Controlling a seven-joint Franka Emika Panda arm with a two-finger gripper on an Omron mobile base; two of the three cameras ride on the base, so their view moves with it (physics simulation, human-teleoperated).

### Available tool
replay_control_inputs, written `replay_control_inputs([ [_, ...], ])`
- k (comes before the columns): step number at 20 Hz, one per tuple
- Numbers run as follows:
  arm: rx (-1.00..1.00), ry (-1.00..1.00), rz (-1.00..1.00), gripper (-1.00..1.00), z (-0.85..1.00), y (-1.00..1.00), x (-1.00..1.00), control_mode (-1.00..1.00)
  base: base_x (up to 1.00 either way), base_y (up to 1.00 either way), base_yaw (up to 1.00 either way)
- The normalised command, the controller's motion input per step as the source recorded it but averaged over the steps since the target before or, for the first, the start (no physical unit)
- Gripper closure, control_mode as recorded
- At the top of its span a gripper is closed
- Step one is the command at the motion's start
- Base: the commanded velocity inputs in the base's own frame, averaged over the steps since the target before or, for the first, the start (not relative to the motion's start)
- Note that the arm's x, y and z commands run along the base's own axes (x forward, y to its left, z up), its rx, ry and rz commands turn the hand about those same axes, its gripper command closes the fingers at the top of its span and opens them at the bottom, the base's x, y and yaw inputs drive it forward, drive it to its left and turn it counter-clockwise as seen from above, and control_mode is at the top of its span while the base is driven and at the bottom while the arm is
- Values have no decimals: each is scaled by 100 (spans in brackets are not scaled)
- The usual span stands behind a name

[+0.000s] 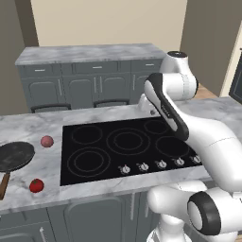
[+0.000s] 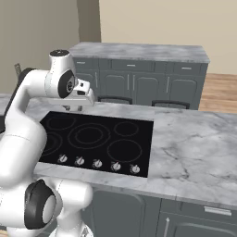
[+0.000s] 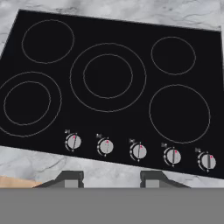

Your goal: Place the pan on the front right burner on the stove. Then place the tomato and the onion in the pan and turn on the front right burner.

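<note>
The dark grey pan [image 1: 15, 156] with its brown handle lies on the marble counter left of the stove [image 1: 94, 177]. Beside it are the pinkish onion [image 1: 47, 141] and, nearer the front edge, the red tomato [image 1: 36, 185]. The front right burner [image 1: 172, 146] [image 2: 124, 150] [image 3: 179, 113] is bare. My gripper [image 3: 109, 179] [image 2: 75, 108] hangs above the stove's middle, looking down on the black glass [image 3: 131, 26]. Its jaws stand apart with nothing between them.
Five silver knobs [image 3: 139, 151] [image 2: 97, 163] run along the stove's front edge. Marble counter [image 2: 194, 152] stretches right of the stove. Behind the island stands a grey cabinet run [image 1: 85, 85], with two dark chair backs [image 1: 111, 102] at the island's far edge.
</note>
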Motion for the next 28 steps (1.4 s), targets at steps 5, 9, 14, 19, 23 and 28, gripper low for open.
replay_control_inputs([
  [5, 0, 0, 0, -100, 0, 7, -1, -100, 0, 0, 0],
  [9, 0, 0, 0, -100, 0, 23, 0, -100, 0, 0, 0],
  [14, 0, 0, 0, -100, 0, 33, -8, -100, 0, 0, 0],
  [19, 0, 0, 0, -100, 0, 44, -14, -100, 0, 0, 0],
  [23, 0, 0, 0, -100, 0, 49, -18, -100, 0, 0, 0],
  [28, 0, 0, 0, -100, 0, 51, -20, -100, 0, 0, 0],
])
